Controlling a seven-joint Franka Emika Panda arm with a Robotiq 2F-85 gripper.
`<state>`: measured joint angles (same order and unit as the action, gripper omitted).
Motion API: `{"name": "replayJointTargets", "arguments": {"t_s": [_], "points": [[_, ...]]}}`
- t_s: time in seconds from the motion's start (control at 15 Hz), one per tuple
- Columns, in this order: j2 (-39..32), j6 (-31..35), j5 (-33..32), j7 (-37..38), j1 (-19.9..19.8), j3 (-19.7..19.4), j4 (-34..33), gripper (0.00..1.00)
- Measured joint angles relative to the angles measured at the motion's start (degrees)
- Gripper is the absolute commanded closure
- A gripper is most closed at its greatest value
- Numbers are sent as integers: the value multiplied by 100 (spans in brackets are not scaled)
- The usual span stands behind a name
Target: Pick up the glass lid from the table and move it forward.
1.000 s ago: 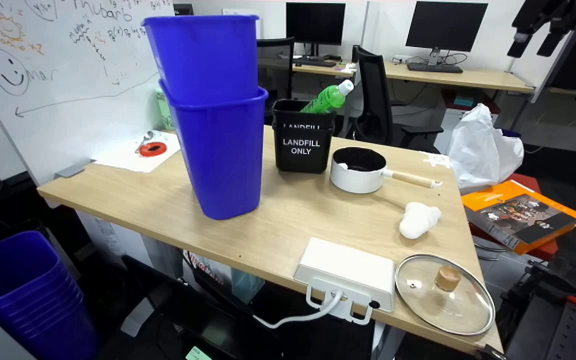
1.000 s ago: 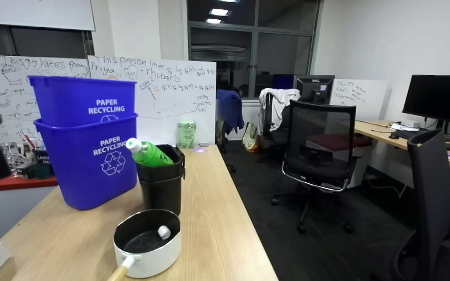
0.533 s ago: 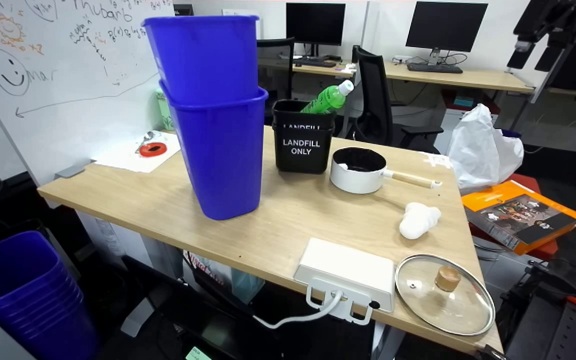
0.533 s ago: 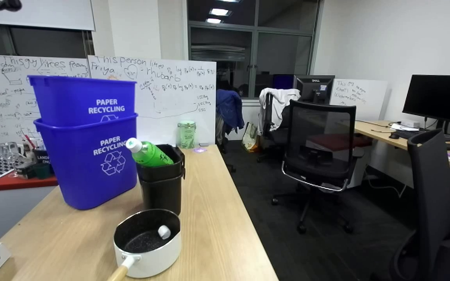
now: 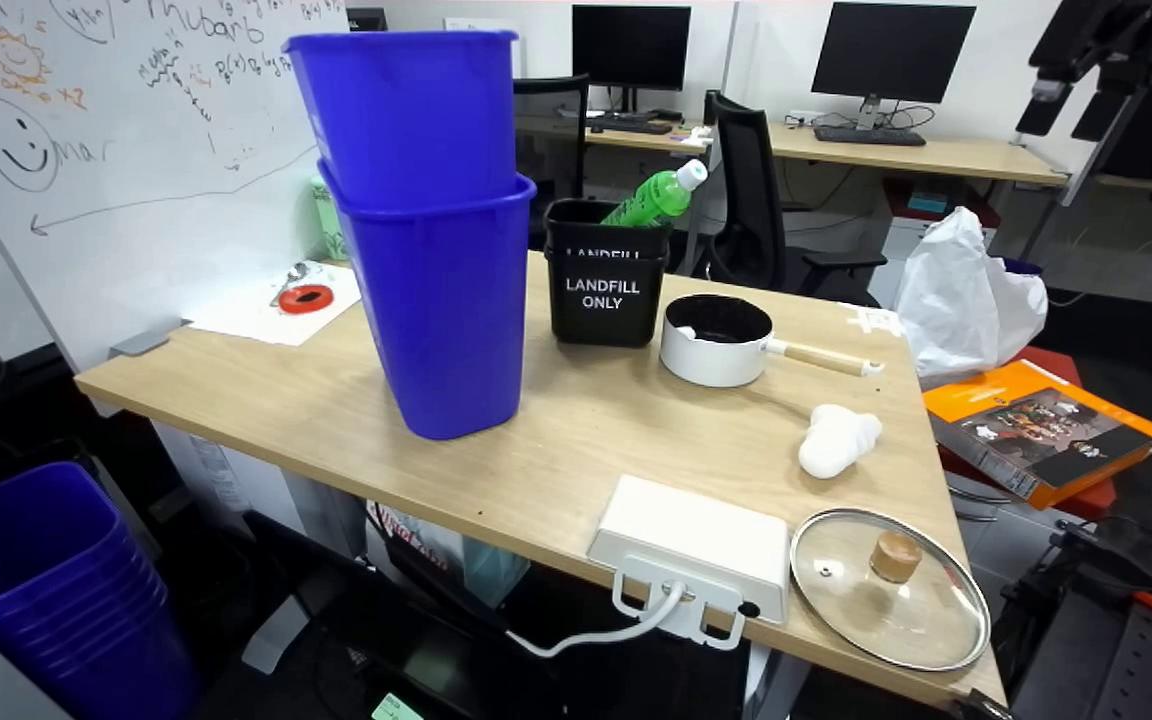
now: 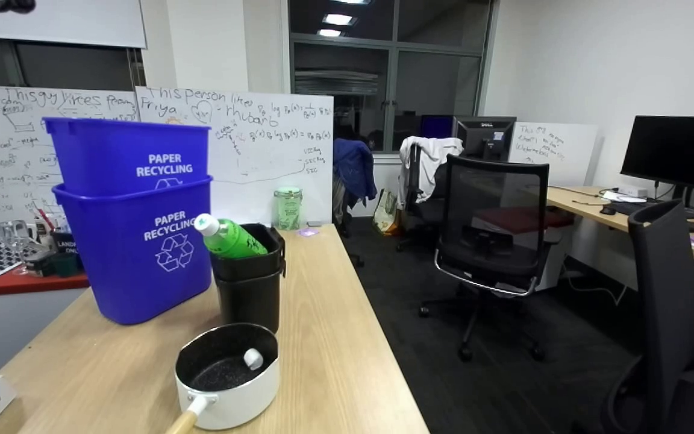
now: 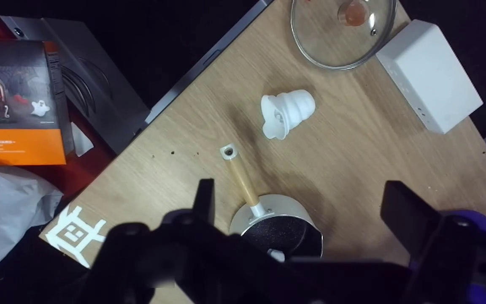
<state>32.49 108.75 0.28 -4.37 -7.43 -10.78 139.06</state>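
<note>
The glass lid (image 5: 911,610) lies flat at a near corner of the light wood table (image 5: 576,460), beside a white box. It has a thin metal rim and a small wooden knob. In the wrist view the lid (image 7: 331,36) is at the top edge, partly cut off. It is out of view in an exterior view that shows the table (image 6: 323,337). My gripper (image 5: 1068,117) is open and empty, high up and well apart from the lid. In the wrist view the gripper (image 7: 300,185) has its fingers wide apart with the saucepan below and between them.
A white saucepan (image 5: 714,355), a white crumpled-looking object (image 5: 836,440) and a white box (image 5: 693,535) with a cable stand on the table. Tall stacked blue bins (image 5: 436,300) and black bins (image 5: 604,290) holding a green bottle (image 5: 651,200) stand farther along. An orange box (image 5: 1041,430) is beside the table.
My gripper has come slightly lower in an exterior view. In an exterior view the dark arm at the left edge has moved away, leaving a small dark part at top left. The lid has not moved.
</note>
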Motion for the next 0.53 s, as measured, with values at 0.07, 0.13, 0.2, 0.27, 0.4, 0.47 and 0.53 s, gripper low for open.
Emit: {"name": "replayJointTargets", "arguments": {"t_s": [0.07, 0.13, 0.2, 0.27, 0.4, 0.47, 0.53], "points": [[16, -66, 0, -1, 5, 22, 16, 0], [52, -163, 0, -2, 14, 69, 67, 0], [121, -292, 1, -3, 41, 135, 160, 0], [217, -434, 3, -2, 87, 216, 290, 0], [472, -675, 12, -1, 225, 382, 633, 0], [605, -737, 13, 5, 299, 464, 830, 0], [728, -747, 14, 25, 365, 540, 1032, 0]]}}
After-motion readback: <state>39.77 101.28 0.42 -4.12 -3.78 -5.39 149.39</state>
